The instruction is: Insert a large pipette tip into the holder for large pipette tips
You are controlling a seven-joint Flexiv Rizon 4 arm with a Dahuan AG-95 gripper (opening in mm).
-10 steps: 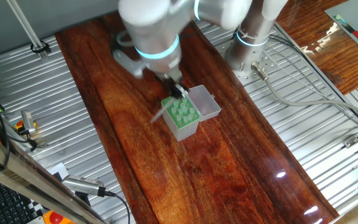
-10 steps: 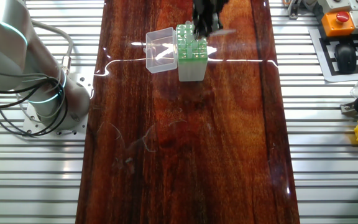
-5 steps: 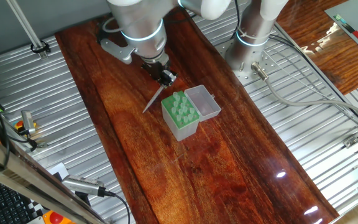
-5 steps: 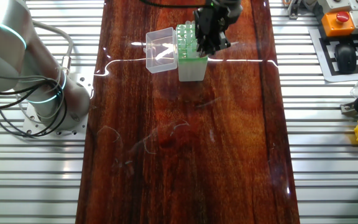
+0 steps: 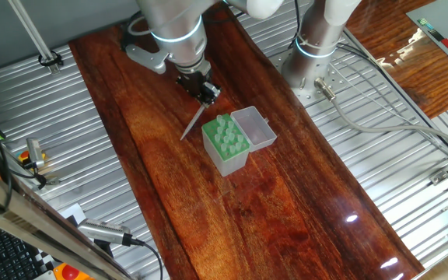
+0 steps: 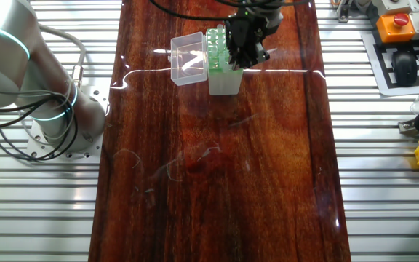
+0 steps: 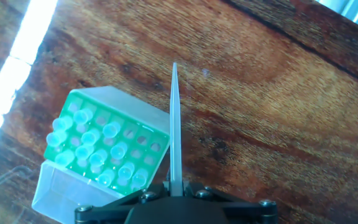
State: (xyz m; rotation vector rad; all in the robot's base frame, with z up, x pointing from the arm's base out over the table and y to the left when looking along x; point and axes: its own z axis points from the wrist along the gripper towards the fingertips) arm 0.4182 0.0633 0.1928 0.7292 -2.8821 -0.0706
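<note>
Grey-white rounded arm (image 5: 169, 19); glowing cyan joint rings; black pincer (image 5: 201, 88).

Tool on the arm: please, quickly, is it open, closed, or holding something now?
Tool: closed, holding the thin, tapered, translucent whitish plastic pipette tip beside the pale green plastic rack box, not inserted.

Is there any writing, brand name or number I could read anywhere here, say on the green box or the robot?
None can be read.
The holder for large pipette tips: no print visible.
The large pipette tip in the gripper: plain, unmarked.
The button box at the table's edge: any marking is too small and blurred to read.
</note>
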